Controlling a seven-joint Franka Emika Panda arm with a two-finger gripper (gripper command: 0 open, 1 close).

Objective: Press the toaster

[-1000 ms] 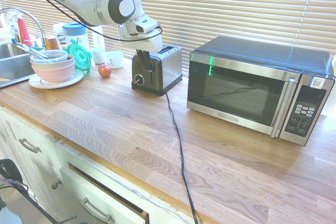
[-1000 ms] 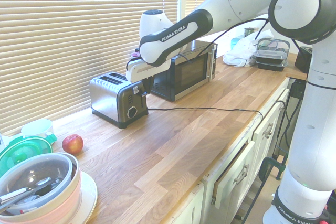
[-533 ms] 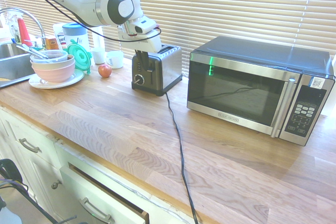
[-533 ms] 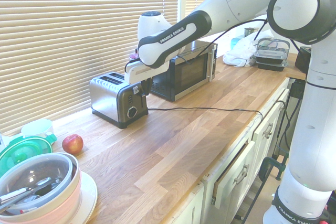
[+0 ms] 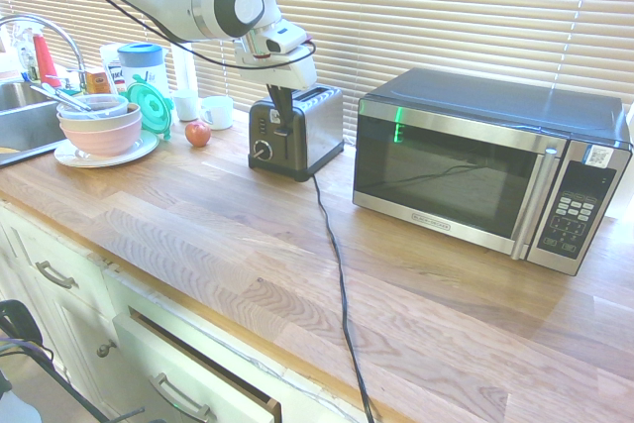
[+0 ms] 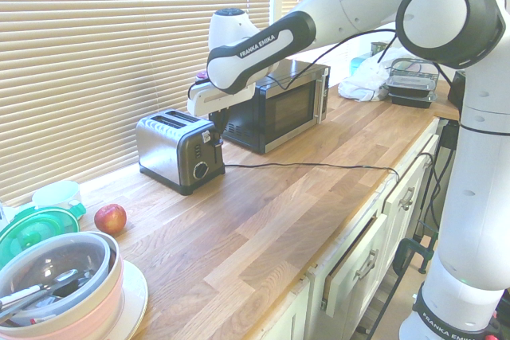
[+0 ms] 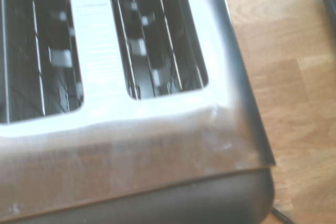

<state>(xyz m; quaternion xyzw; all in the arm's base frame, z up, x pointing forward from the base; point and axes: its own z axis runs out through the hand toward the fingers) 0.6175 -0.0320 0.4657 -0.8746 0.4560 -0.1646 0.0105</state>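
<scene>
- Since the earlier frames the gripper [image 5: 281, 111] has lifted a little, jaws together and holding nothing.
- On the worktop [image 5: 218, 235], upper left of centre, the toaster [image 5: 297, 131] stands directly beneath them, its black lever end facing the camera.
</scene>
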